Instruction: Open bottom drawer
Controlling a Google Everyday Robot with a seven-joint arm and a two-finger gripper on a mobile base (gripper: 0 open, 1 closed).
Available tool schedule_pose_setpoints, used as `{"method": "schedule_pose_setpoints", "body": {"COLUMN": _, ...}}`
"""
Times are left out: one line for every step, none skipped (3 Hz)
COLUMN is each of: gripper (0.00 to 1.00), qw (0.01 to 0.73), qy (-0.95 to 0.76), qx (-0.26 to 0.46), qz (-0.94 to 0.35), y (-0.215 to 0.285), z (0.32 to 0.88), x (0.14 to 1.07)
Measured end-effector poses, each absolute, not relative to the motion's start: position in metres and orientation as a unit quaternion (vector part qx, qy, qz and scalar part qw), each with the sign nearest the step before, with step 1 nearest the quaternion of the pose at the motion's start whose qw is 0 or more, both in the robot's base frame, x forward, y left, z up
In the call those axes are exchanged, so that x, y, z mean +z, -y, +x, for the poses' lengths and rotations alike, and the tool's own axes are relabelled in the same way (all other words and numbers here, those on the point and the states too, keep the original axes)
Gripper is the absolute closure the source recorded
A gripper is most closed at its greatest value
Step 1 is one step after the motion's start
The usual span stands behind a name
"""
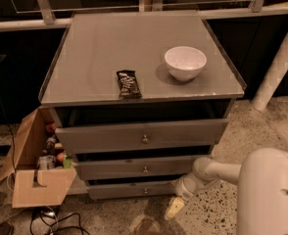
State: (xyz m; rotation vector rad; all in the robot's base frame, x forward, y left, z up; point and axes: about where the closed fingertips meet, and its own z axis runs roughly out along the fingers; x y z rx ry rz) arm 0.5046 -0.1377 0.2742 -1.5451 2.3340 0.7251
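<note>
Under the front edge of the counter, lowest of three fronts: bottom drawer, grey, flat, slim, looking shut or nearly so. Knob: small, round, metal, at the centre, and the only hold. Handling, judged: rigid front, likely light, sliding straight out toward the front. The knob is smooth and small, so a pinch may slip unless centred. Gripper: low, below the counter's front right corner, in front of the drawer's right end, apart from the knob. Its fingers are spread.
</note>
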Motion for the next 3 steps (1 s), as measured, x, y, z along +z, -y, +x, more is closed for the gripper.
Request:
{"method": "schedule_pose_setpoints", "body": {"gripper": 0.0, "qw": 0.14, "qy": -0.806, "qx": 0.247, "qz": -0.519, "y": 0.143, "z": 0.499, "x": 0.273}}
{"method": "schedule_pose_setpoints", "body": {"gripper": 0.0, "qw": 0.153, "qy": -0.816, "qx": 0.242, "qz": -0.501, "y": 0.156, "z": 0.498, "x": 0.272}}
{"method": "schedule_pose_setpoints", "body": {"gripper": 0.0, "qw": 0.154, "qy": -0.817, "qx": 0.242, "qz": -0.5, "y": 0.157, "z": 0.498, "x": 0.272}}
